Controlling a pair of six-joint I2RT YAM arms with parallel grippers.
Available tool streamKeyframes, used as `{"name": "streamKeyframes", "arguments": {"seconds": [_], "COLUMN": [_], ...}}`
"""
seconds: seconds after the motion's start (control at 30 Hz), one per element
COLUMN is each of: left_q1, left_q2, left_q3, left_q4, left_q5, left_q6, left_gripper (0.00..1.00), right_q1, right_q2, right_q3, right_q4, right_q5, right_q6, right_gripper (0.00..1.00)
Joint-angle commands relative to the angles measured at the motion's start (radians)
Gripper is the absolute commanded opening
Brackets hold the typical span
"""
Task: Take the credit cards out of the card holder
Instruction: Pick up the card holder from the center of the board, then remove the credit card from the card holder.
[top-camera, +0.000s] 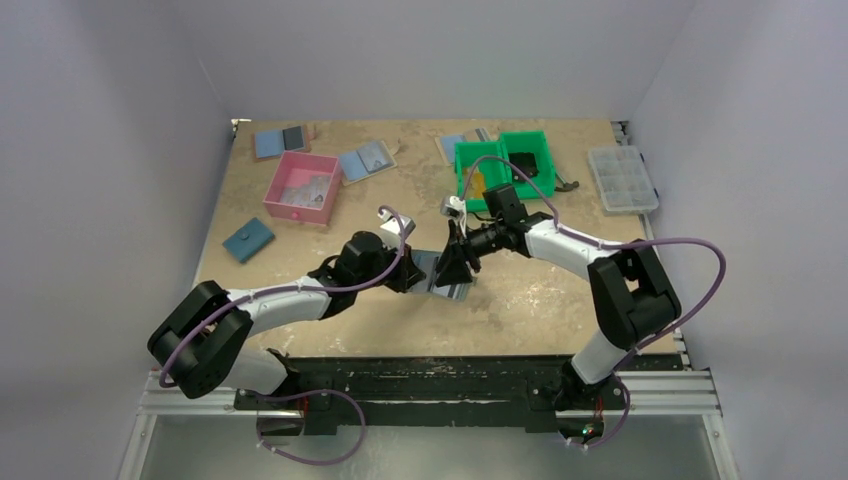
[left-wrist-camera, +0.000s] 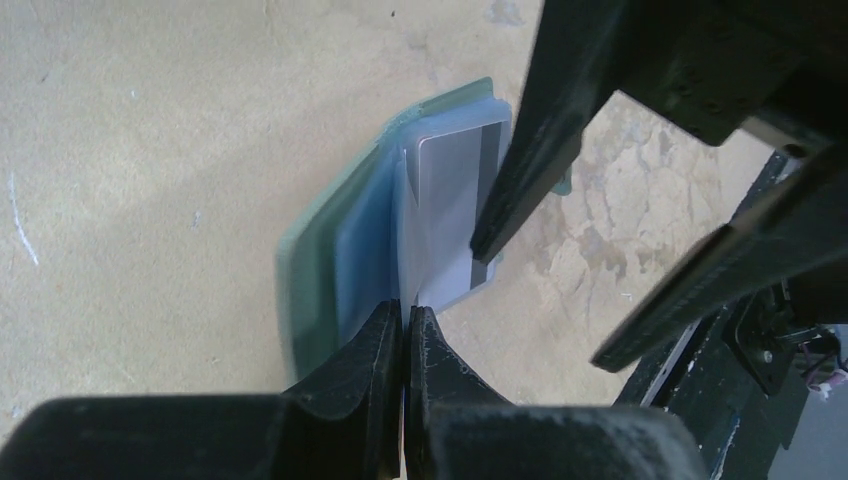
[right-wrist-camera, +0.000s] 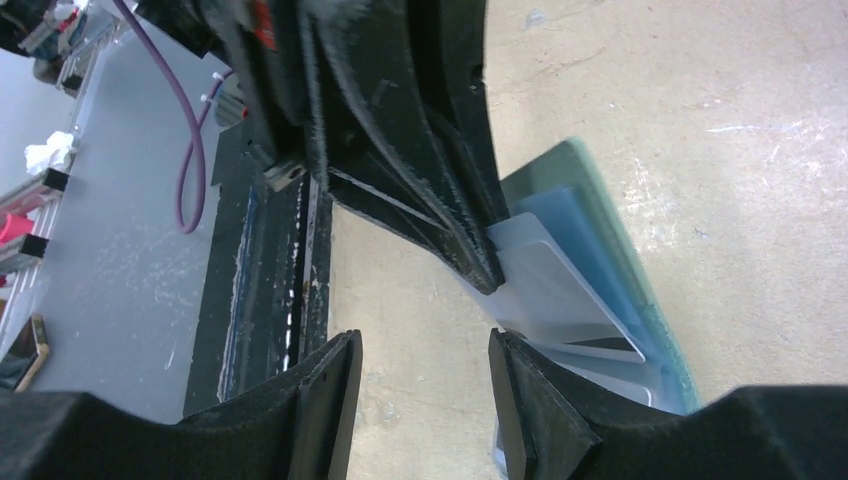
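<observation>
The card holder (top-camera: 447, 274) is held partly opened above the table between my two grippers. In the left wrist view its grey-green outside (left-wrist-camera: 300, 270), pale blue inside and a grey panel with a dark strip (left-wrist-camera: 450, 190) show. My left gripper (left-wrist-camera: 403, 322) is shut on a thin pale inner flap of the holder at its near edge. My right gripper (right-wrist-camera: 425, 370) is open, and one finger (right-wrist-camera: 530, 400) rests against the holder's (right-wrist-camera: 600, 250) edge, across from the left fingers. No orange-yellow credit card shows in the holder.
A pink bin (top-camera: 300, 187) and a dark blue closed wallet (top-camera: 248, 240) sit at the left. Two blue-and-grey folders (top-camera: 280, 142) lie behind them. A green bin (top-camera: 505, 165) with a small orange item and a clear organizer box (top-camera: 622, 178) stand at the back right.
</observation>
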Motion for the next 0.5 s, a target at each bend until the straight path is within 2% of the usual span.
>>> {"name": "streamKeyframes", "arguments": {"seconds": [0.0,0.27,0.47], "left_q1": [0.002,0.017,0.044], "left_q2": [-0.006,-0.009,-0.014], "left_q3": [0.001,-0.051,-0.134], "left_q4": [0.132,0.270,0.461], "left_q5": [0.041,0.115,0.213], "left_q6": [0.009,-0.111,-0.209], "left_gripper": [0.00,0.00,0.00], "right_q1": [-0.021,-0.070,-0.097], "right_q2": [0.037,0.033,0.015], "right_q3": [0.034,0.033,0.027], "right_q4": [0.015,0.027,0.026], "right_q5": [-0.038,-0.060,-0.093], "right_q6": [0.040,0.066,0.060], "right_gripper": [0.57,0.56,0.56]}}
